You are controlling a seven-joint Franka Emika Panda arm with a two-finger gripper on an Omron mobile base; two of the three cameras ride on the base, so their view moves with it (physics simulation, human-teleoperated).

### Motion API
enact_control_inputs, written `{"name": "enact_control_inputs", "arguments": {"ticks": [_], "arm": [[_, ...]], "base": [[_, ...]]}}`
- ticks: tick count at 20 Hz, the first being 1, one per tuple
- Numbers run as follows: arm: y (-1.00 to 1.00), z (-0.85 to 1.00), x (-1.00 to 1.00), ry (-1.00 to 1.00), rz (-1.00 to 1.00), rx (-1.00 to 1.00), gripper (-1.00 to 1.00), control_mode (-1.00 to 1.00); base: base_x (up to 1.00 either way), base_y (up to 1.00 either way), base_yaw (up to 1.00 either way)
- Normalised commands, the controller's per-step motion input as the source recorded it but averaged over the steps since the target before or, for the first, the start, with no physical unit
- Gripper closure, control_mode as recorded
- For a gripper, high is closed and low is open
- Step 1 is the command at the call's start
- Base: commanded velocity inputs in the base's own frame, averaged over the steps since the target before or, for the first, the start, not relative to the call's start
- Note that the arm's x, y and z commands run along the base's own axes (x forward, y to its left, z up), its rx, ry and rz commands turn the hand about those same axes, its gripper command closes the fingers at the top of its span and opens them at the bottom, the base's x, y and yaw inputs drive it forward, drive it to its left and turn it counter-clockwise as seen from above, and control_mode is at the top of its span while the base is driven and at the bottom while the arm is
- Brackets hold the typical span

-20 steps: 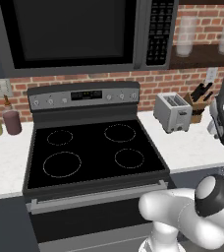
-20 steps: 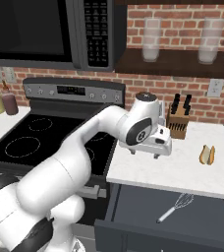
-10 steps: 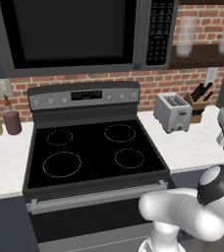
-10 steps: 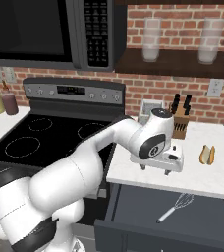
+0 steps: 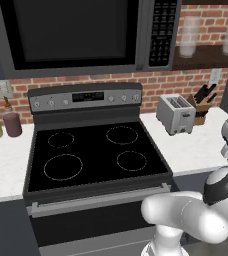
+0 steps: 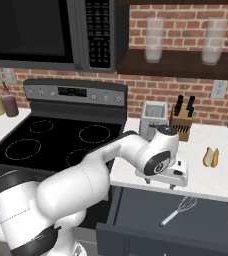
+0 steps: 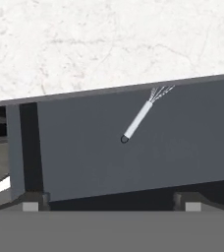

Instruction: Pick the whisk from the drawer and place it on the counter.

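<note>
The white arm's gripper [image 6: 159, 182] has swung right over the open drawer, fingers spread, empty; the slim silvery wire whisk [image 6: 178, 211] lies diagonally, loops toward the white speckled counter [image 6: 206, 177].

Drawer [image 6: 136, 212] stands open, floor bare around the whisk [image 6: 178, 211]; access from above unobstructed, though the surface [image 6: 206, 177] edge overhangs the wire loops; toaster [image 6: 153, 119] and knife block [image 6: 182, 123] crowd the rear.
</note>
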Motion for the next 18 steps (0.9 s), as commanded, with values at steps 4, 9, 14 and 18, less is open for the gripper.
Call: {"name": "enact_control_inputs", "arguments": {"ticks": [4,9,14,18], "arm": [[-0.25,-0.32,0.00,0.00,0.00,0.00,-1.00,-1.00],[-0.24,-0.35,0.00,0.00,0.00,0.00,-1.00,-1.00],[-0.01,-0.43,0.00,0.02,0.00,0.00,-1.00,-1.00],[0.00,-0.46,-0.02,0.03,0.00,0.00,-1.00,-1.00]], "base": [[0.00,0.00,0.00],[0.00,0.00,0.00],[0.00,0.00,0.00],[0.00,0.00,0.00]]}}
